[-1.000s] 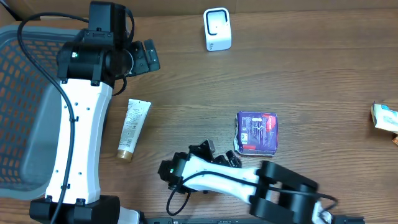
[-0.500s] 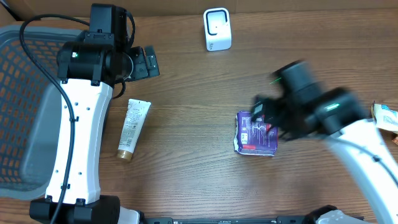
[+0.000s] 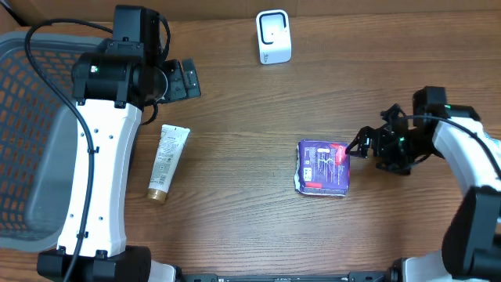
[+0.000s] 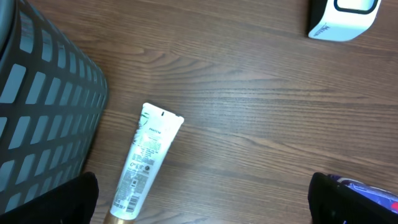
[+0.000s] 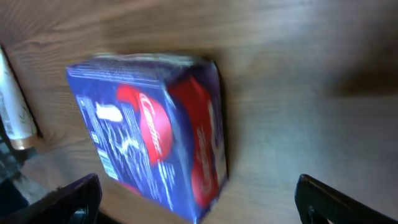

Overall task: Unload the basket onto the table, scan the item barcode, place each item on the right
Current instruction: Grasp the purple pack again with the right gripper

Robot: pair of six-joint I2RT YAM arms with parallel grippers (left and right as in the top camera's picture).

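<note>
Wooden table (image 3: 250, 117), two arms over it. Gray mesh basket (image 3: 23, 94) takes the far left edge.

Left arm (image 3: 98, 172): white and long, runs up the left side beside the basket. Left gripper (image 3: 188, 78) sits above the tube and points right. Its fingers (image 4: 81, 199) are at the bottom corners of the left wrist view, spread wide, with the tube and bare wood in view below, between them. Holds nothing.

Right arm (image 3: 470, 157): comes in from the right edge. Right gripper (image 3: 362, 145) points left at the package, with the tips just off its right edge. Can't confirm contact from overhead. Its fingers (image 5: 74, 199) are at the bottom corners of the right wrist view, fully apart, and the package is ahead of them, not between them. Holds nothing.

Purple snack package (image 3: 322, 166): lies flat on the table, right of centre, red logos on the side facing the right gripper. White print on the top face, too small to read.

White tube with gold cap (image 3: 167, 162): lies flat just beside the left arm, cap end toward the bottom edge, well apart from the package.

White barcode scanner (image 3: 273, 37): stands at the top edge of the table, well apart from the package.
</note>
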